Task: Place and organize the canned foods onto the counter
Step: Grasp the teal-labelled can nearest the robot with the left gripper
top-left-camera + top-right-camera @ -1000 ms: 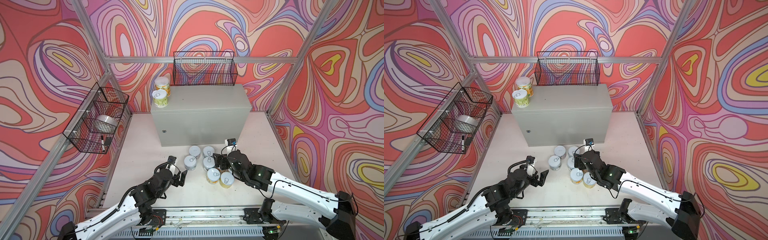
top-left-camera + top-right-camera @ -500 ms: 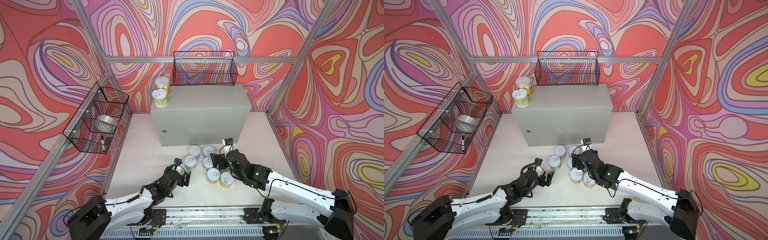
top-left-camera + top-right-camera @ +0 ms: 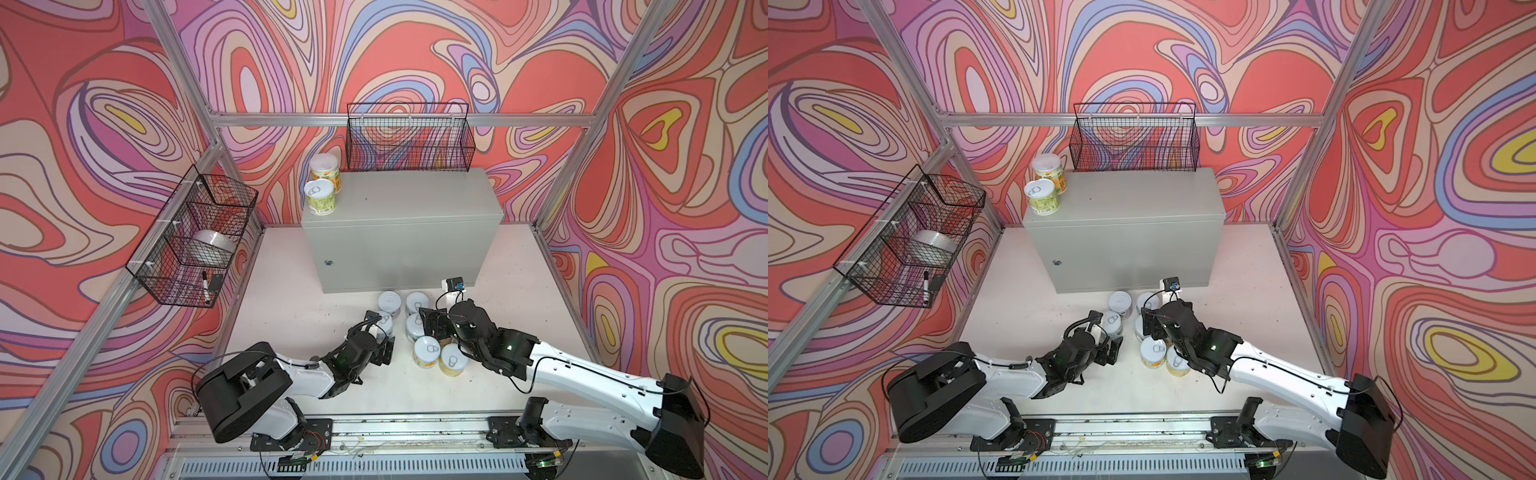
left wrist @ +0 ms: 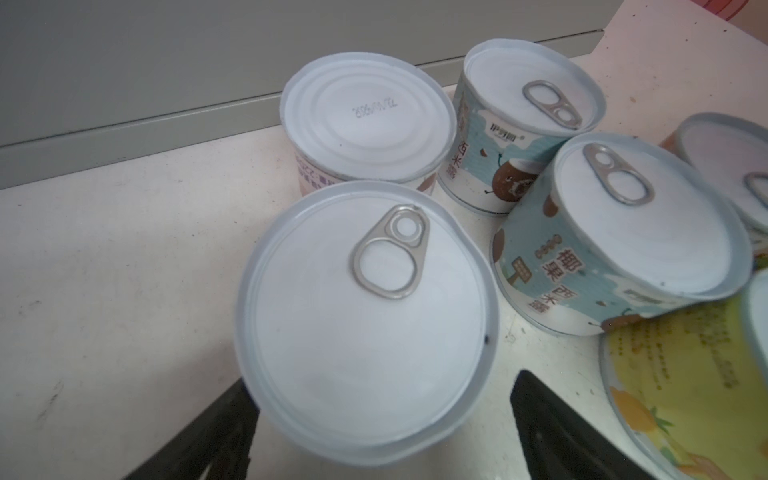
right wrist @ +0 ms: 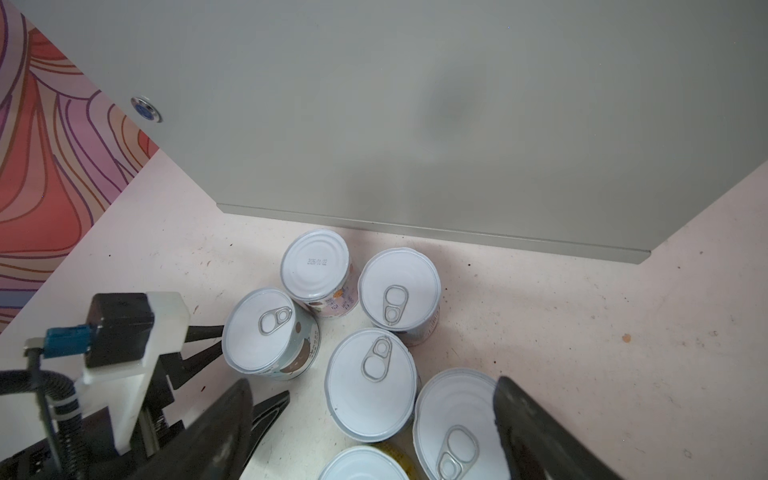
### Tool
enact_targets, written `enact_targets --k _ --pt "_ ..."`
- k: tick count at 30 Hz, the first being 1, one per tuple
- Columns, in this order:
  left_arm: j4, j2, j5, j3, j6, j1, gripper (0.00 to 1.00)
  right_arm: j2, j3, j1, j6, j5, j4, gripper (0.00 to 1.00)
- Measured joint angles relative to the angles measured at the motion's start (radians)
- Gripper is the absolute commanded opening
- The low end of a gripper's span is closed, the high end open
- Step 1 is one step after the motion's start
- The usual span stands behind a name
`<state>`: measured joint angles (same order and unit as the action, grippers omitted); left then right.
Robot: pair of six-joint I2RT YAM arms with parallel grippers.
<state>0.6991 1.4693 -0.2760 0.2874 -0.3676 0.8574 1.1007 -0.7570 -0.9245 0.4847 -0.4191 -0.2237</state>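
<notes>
Now L gripper (image 3: 382,336) jaws apart astride tin (image 4: 365,291); R gripper (image 5: 374,384) jaws apart above tins (image 5: 399,286) by counter (image 5: 415,104)

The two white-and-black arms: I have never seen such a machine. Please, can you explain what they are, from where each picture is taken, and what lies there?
They are two robot arms, each ending in a two-fingered gripper. Two pictures look down on the whole scene from one camera head overhead, so they are nearly alike. The other two come from a small camera on each wrist, looking past the fingers.

On the pale table stands a grey counter with two cans on top, along its left edge. At least six more cans stand crowded on the table before it; the upside-down can shows its plain bottom.

The left gripper is open, its fingers on either side of one can, not yet closed on it. The right gripper hangs open above the group. Neither holds anything.
</notes>
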Motion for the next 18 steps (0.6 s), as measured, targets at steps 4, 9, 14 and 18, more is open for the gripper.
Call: enact_targets --k 4,9,14,18 --pt "0.073 0.059 0.014 0.013 -0.004 -0.029 0.91 0.001 0.0 0.0 0.002 -0.001 0.0 0.93" --pt "0.129 0.108 0.043 0.029 -0.008 -0.067 0.87 0.001 0.0 0.0 0.004 -0.003 -0.001 0.93" --pt "0.158 0.144 0.07 0.047 -0.011 -0.085 0.84 0.002 0.0 0.0 0.004 -0.004 0.0 0.93" --pt "0.187 0.175 0.074 0.062 -0.011 -0.096 0.8 0.007 0.0 0.0 0.004 -0.004 0.0 0.93"
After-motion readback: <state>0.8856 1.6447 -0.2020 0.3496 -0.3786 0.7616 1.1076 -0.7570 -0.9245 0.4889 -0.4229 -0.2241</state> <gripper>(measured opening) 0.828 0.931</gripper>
